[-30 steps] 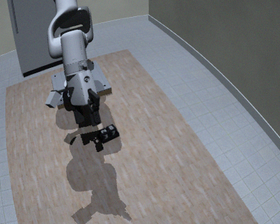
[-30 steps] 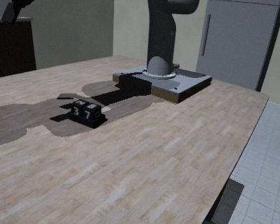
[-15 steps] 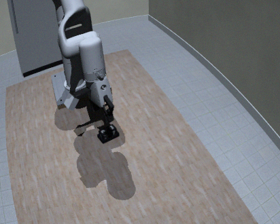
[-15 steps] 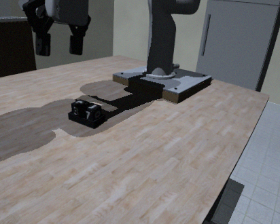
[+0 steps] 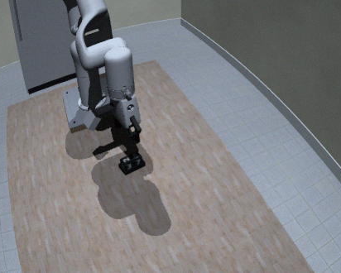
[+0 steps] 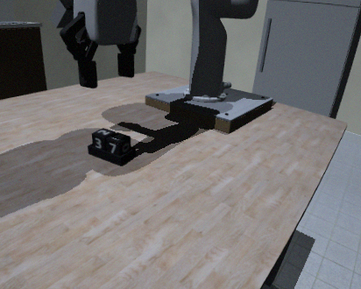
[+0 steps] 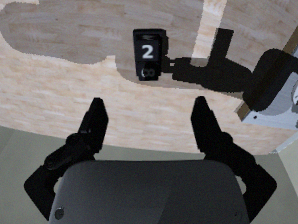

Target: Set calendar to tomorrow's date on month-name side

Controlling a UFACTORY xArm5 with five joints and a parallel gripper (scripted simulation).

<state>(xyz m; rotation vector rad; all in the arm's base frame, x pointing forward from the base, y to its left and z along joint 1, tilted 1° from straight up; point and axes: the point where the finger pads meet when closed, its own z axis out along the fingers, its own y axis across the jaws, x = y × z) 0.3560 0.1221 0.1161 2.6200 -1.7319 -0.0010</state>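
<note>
The black calendar tray (image 5: 133,170) (image 6: 105,157) lies flat on the table. Two black cubes stand side by side in it. In the exterior view, the left cube (image 6: 98,143) shows a white 3 and the right cube (image 6: 113,148) shows a 7; these sides face that camera. A sideways 2 shows on the left cube's top. The wrist view shows a cube top (image 7: 147,51) with a 2 and a dim digit below it, 8 or 0. The month's name and the date on its side are not readable. My gripper (image 6: 107,79) (image 7: 149,107) is open and empty, high above the table, away from the cubes.
The arm's base plate (image 5: 73,112) (image 6: 246,113) (image 7: 275,116) is on the table behind the tray. The arm's shadow (image 5: 131,198) (image 6: 40,164) falls across the tray and the wooden table (image 5: 212,215) (image 6: 198,210), darkening the digits. A grey cabinet (image 6: 309,48) stands beyond the table.
</note>
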